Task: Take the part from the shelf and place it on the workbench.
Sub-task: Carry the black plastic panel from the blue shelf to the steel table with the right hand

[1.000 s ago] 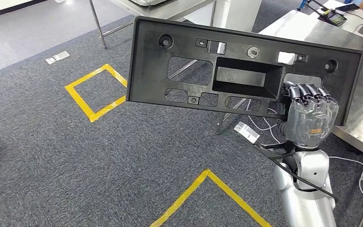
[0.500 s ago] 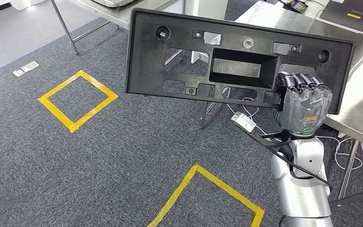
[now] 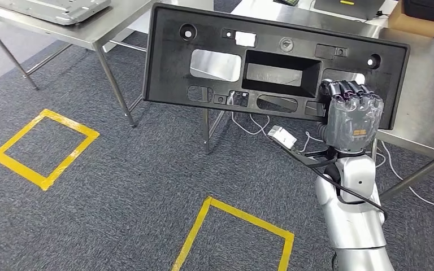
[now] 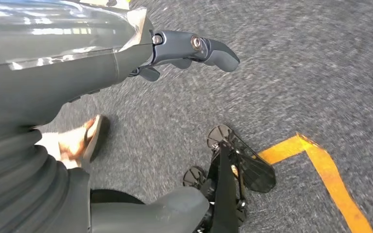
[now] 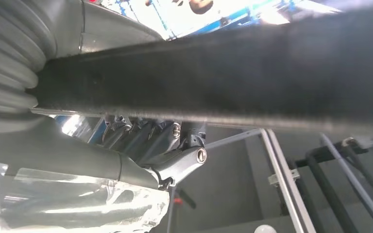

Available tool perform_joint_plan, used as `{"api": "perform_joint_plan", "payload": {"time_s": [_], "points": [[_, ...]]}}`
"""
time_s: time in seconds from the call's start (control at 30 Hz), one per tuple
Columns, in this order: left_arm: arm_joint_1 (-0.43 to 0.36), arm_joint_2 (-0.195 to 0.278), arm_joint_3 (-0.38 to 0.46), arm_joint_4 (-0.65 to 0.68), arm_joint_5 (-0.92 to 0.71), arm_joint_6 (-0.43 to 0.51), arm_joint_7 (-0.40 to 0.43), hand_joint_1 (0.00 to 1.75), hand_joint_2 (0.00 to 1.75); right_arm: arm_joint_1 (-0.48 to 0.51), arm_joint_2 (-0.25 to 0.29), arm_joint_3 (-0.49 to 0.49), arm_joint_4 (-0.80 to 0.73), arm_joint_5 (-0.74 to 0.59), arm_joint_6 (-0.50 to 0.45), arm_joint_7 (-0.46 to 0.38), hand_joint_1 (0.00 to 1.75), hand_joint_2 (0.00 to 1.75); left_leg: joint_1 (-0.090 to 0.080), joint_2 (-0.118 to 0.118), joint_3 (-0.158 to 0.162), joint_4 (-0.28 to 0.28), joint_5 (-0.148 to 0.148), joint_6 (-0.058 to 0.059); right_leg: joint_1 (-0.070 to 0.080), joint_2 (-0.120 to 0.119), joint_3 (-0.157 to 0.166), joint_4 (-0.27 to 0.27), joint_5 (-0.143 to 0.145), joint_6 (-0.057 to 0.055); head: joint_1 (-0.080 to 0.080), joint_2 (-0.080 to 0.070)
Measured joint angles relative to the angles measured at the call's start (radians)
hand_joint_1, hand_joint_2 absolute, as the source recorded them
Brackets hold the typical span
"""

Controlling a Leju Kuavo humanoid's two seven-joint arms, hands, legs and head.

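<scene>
Right hand point(image 3: 352, 116) grips black part point(image 3: 215, 39); no legible writing.

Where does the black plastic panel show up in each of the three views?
Head view: black plastic panel held upright, upper centre, right hand gripping its lower right edge.
Left wrist view: not in it.
Right wrist view: its dark edge crosses the picture.
Shared landmark: the right hand.

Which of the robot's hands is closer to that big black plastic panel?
Right. The right hand grips the black panel at its lower right corner, holding it up in front of the steel workbench. The left hand hangs low over the carpet, holding nothing.
</scene>
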Motion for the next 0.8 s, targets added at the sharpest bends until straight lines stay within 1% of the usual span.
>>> {"api": "perform_joint_plan", "payload": {"time_s": [0.03,0.07,0.1,0.13,0.17,0.2,0.23,0.27,0.3,0.33,0.37,0.4,0.43,0.47,0.5,0.53,0.57,0.6,0.63,0.67,0.7,0.73,0.77,0.8], "points": [[0.0,0.0,0.0,0.0,0.0,-0.002,0.0,0.0,1.75,-0.003,0.0,0.0,0.002,-0.002,0.0,0.0,1.75,1.75,-0.002,-0.001,0.006,-0.013,0.002,0.004,0.002,0.01,-0.003,0.0,0.0,0.005,0.0,0.0],[-0.002,0.0,0.0,0.0,0.0,-0.004,-0.001,0.0,1.75,-0.005,-0.002,0.0,0.005,-0.007,0.0,0.0,1.75,1.75,-0.004,0.012,0.008,-0.014,0.003,0.009,0.003,0.02,-0.007,-0.002,0.0,0.012,0.001,0.0],[-0.003,0.0,0.0,0.0,-0.001,-0.007,-0.002,0.0,1.75,-0.008,-0.004,0.001,0.008,-0.013,0.0,-0.001,1.75,1.75,-0.005,0.023,0.011,-0.018,0.006,0.017,0.003,0.016,-0.011,0.001,0.0,0.017,0.0,0.0],[-0.004,0.0,0.0,0.0,-0.001,-0.01,-0.004,0.0,1.75,-0.011,-0.007,0.001,0.011,-0.021,0.0,-0.002,1.75,1.75,-0.005,0.033,0.014,-0.022,0.008,0.025,0.004,-0.004,-0.019,0.013,-0.006,0.021,0.001,0.0],[-0.005,-0.001,0.0,0.0,-0.001,-0.011,-0.005,0.0,1.75,-0.015,-0.01,0.002,0.015,-0.027,0.0,-0.003,1.75,1.75,-0.005,0.045,0.017,-0.026,0.011,0.032,0.005,-0.032,-0.035,0.043,-0.021,0.023,0.004,0.0],[-0.004,-0.001,0.0,0.0,-0.002,-0.012,-0.006,0.0,1.75,-0.019,-0.012,0.003,0.019,-0.032,0.0,-0.004,1.75,1.75,-0.005,0.056,0.019,-0.03,0.011,0.038,0.004,-0.066,-0.06,0.093,-0.045,0.022,0.006,0.0],[-0.003,-0.001,0.0,0.0,-0.002,-0.013,-0.007,0.0,1.75,-0.022,-0.013,0.005,0.022,-0.035,0.0,-0.004,1.75,1.75,-0.006,0.068,0.02,-0.03,0.01,0.041,0.003,-0.088,-0.095,0.161,-0.075,0.022,0.008,0.0],[-0.002,-0.001,0.0,0.0,-0.002,-0.013,-0.007,0.0,1.75,-0.024,-0.014,0.007,0.026,-0.036,0.0,-0.004,1.75,1.75,-0.006,0.08,0.02,-0.03,0.009,0.042,0.001,-0.096,-0.129,0.229,-0.102,0.024,0.009,0.0],[-0.001,-0.001,0.0,0.0,-0.002,-0.014,-0.007,0.0,1.75,-0.025,-0.015,0.008,0.03,-0.037,0.0,-0.004,1.75,1.75,-0.007,0.093,0.021,-0.03,0.007,0.042,-0.002,-0.099,-0.153,0.277,-0.117,0.029,0.009,0.0],[-0.001,-0.001,0.0,0.0,-0.003,-0.013,-0.007,0.0,1.75,-0.024,-0.016,0.009,0.034,-0.038,0.0,-0.005,1.75,1.75,-0.006,0.105,0.022,-0.029,0.005,0.041,-0.005,-0.101,-0.159,0.289,-0.117,0.037,0.009,0.0],[-0.001,-0.001,0.0,0.0,-0.004,-0.013,-0.008,0.0,1.75,-0.024,-0.017,0.009,0.037,-0.038,0.0,-0.007,1.75,1.75,-0.006,0.117,0.024,-0.029,0.003,0.039,-0.008,-0.107,-0.141,0.257,-0.101,0.048,0.01,0.0],[-0.001,-0.001,0.0,0.0,-0.006,-0.012,-0.01,0.0,1.75,-0.025,-0.018,0.01,0.041,-0.039,0.0,-0.008,1.75,1.75,-0.004,0.129,0.028,-0.029,0.0,0.035,-0.011,-0.122,-0.104,0.19,-0.075,0.058,0.009,0.0],[-0.001,-0.001,0.0,0.0,-0.009,-0.01,-0.013,0.0,1.75,-0.027,-0.018,0.011,0.044,-0.04,0.0,-0.01,1.75,1.75,-0.005,0.139,0.032,-0.029,-0.004,0.03,-0.011,-0.148,-0.063,0.114,-0.049,0.063,0.01,0.0],[-0.001,-0.001,0.0,0.0,-0.014,-0.003,-0.019,0.0,1.75,-0.031,-0.018,0.011,0.047,-0.044,0.0,-0.011,1.75,1.75,-0.007,0.15,0.036,-0.029,-0.008,0.023,-0.008,-0.172,-0.029,0.052,-0.027,0.063,0.011,0.0],[-0.001,0.0,-0.001,0.0,-0.02,0.008,-0.025,0.0,1.75,-0.038,-0.018,0.012,0.052,-0.052,0.0,-0.012,1.75,1.75,-0.01,0.16,0.04,-0.028,-0.012,0.017,-0.004,-0.187,-0.008,0.014,-0.013,0.057,0.011,0.0],[-0.001,0.001,-0.002,0.0,-0.027,0.021,-0.032,0.0,1.75,-0.047,-0.017,0.013,0.058,-0.062,0.0,-0.013,1.75,1.75,-0.013,0.171,0.044,-0.029,-0.015,0.012,0.0,-0.19,-0.002,0.002,-0.007,0.049,0.011,0.0],[-0.003,0.002,-0.004,0.0,-0.032,0.034,-0.037,0.0,1.75,-0.058,-0.018,0.014,0.066,-0.075,0.0,-0.015,1.75,1.75,-0.014,0.183,0.049,-0.031,-0.017,0.007,0.004,-0.177,-0.002,0.001,-0.005,0.041,0.01,0.0],[-0.005,0.003,-0.005,0.0,-0.037,0.043,-0.04,0.0,1.75,-0.069,-0.018,0.014,0.074,-0.087,0.0,-0.017,1.75,1.75,-0.012,0.19,0.054,-0.031,-0.02,0.001,-0.003,-0.163,-0.002,0.0,-0.003,0.031,0.009,0.0],[-0.007,0.004,-0.006,0.0,-0.039,0.048,-0.042,0.0,1.75,-0.08,-0.019,0.015,0.082,-0.098,0.0,-0.02,1.75,1.75,-0.009,0.18,0.055,-0.025,-0.028,-0.004,-0.008,-0.149,-0.001,-0.002,-0.002,0.024,0.007,0.0],[-0.008,0.006,-0.008,0.0,-0.04,0.051,-0.044,0.0,1.75,-0.092,-0.019,0.017,0.09,-0.108,0.0,-0.023,1.75,1.75,-0.006,0.156,0.048,-0.002,-0.045,-0.008,-0.013,-0.136,0.002,-0.004,-0.001,0.014,0.004,0.0],[-0.009,0.008,-0.009,-0.001,-0.04,0.052,-0.045,0.0,1.75,-0.103,-0.017,0.021,0.098,-0.115,0.0,-0.026,1.75,1.75,-0.003,0.123,0.028,0.044,-0.073,-0.011,-0.018,-0.124,0.004,-0.006,0.0,0.004,0.001,0.0],[-0.008,0.01,-0.01,-0.001,-0.04,0.052,-0.046,0.0,1.75,-0.111,-0.015,0.026,0.105,-0.12,0.0,-0.027,1.75,1.75,-0.002,0.091,-0.003,0.109,-0.105,-0.012,-0.016,-0.112,0.004,-0.006,-0.001,-0.003,-0.002,0.0],[-0.007,0.011,-0.01,-0.001,-0.04,0.051,-0.047,0.0,1.75,-0.115,-0.012,0.032,0.113,-0.123,0.0,-0.028,1.75,1.75,-0.003,0.072,-0.04,0.18,-0.136,-0.012,-0.014,-0.099,0.004,-0.006,-0.002,-0.008,-0.004,0.0],[-0.006,0.012,-0.01,0.0,-0.04,0.051,-0.047,0.0,1.75,-0.117,-0.01,0.036,0.12,-0.125,0.0,-0.028,1.75,1.75,-0.003,0.064,-0.073,0.237,-0.154,-0.012,-0.012,-0.084,0.005,-0.006,-0.002,-0.011,-0.004,0.0]]}}
